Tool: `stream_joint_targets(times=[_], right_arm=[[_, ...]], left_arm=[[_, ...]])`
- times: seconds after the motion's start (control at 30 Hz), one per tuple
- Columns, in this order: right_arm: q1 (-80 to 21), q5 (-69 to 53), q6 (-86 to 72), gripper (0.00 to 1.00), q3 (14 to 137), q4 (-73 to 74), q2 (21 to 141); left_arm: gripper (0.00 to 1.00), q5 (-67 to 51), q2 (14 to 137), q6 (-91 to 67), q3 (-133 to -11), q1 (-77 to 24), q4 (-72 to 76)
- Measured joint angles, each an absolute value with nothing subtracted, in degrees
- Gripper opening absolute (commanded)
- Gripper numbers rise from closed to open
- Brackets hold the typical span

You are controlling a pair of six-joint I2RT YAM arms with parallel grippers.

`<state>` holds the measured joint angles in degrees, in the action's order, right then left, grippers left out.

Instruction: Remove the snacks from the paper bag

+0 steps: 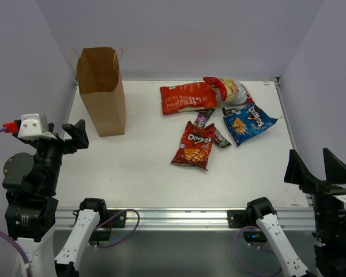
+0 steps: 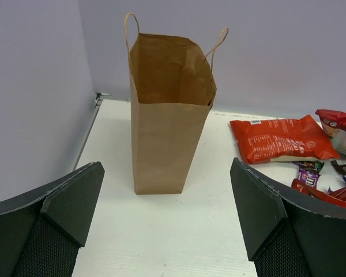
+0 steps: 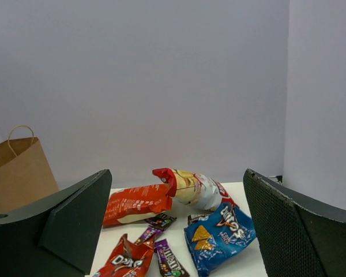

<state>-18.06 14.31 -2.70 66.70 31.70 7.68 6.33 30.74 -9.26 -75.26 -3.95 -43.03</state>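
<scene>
The brown paper bag [image 1: 101, 92] stands upright and open at the far left of the table; its inside looks empty in the left wrist view [image 2: 170, 109]. The snacks lie on the table at the far right: a red chip bag [image 1: 187, 97], a red-white-yellow bag [image 1: 230, 90], a blue Doritos bag [image 1: 248, 122], a red Doritos bag [image 1: 194, 144] and small dark candy bars [image 1: 205, 119]. My left gripper [image 1: 72, 135] is open and empty, near the bag's front left. My right gripper [image 1: 317, 170] is open and empty at the near right edge.
White walls close in the table at the back and both sides. A metal rail [image 1: 179, 216] runs along the near edge, with the arm bases and cables below it.
</scene>
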Motion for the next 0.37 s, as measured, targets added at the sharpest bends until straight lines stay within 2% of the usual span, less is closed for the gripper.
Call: stream_joint_targets(times=[0.37], right_arm=[[-18.06, 14.55, -2.33, 0.99, 66.15, 31.57, 7.68]], left_arm=[[1.00, 6.70, 31.68, -9.23, -75.26, -4.29, -42.94]])
